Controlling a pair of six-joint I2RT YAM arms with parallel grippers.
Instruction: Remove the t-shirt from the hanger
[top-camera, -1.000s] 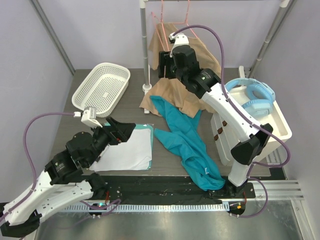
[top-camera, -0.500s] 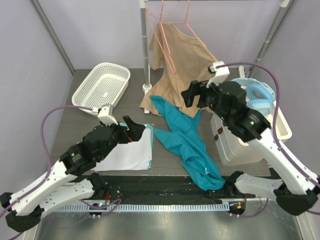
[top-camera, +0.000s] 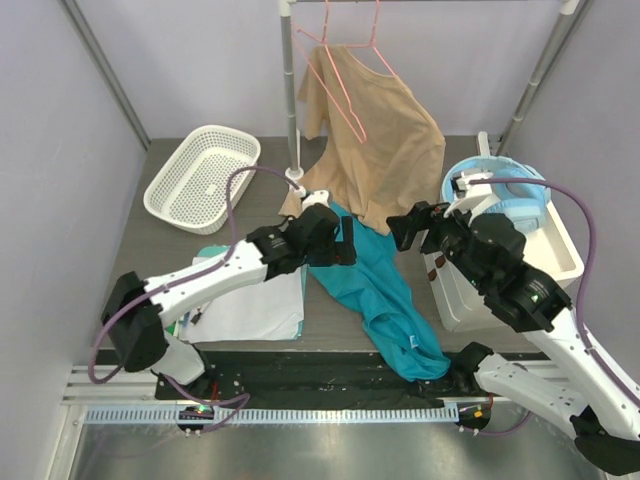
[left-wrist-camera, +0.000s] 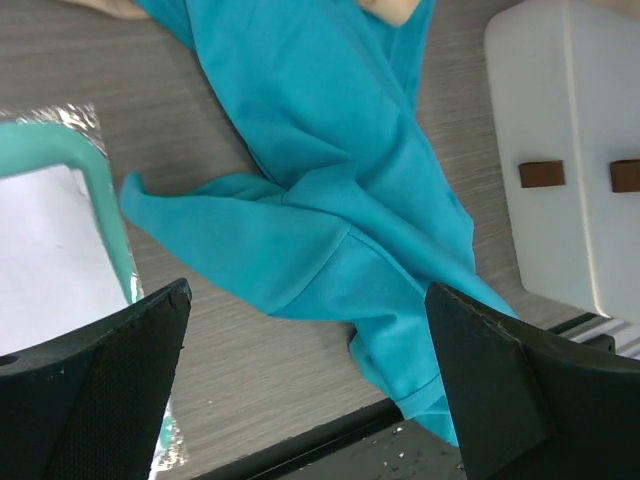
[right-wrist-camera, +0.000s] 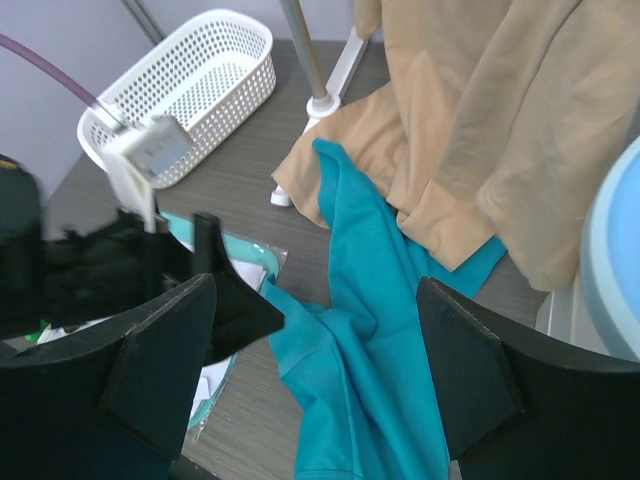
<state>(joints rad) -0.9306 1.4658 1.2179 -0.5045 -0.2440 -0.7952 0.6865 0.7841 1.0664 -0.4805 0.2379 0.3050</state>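
Tan t-shirt (top-camera: 395, 140) hangs askew on pink hanger (top-camera: 331, 88); teal t-shirt (top-camera: 375, 280) lies crumpled beneath hem.

Right gripper (right-wrist-camera: 315, 330) is hanging with fingers spread wide, nothing between them, above a teal shirt (right-wrist-camera: 350, 300) that is lying crumpled on the dark table (right-wrist-camera: 230, 190). Tan t-shirt (right-wrist-camera: 490, 110) is hanging at upper right, its lower edge lying over the teal shirt's top end. Left arm (right-wrist-camera: 90, 270) is reaching in from the left, with the white basket (right-wrist-camera: 190, 90) and rack pole (right-wrist-camera: 305, 50) standing behind it.

Bright, even light; soft shadows; views mostly sharp.
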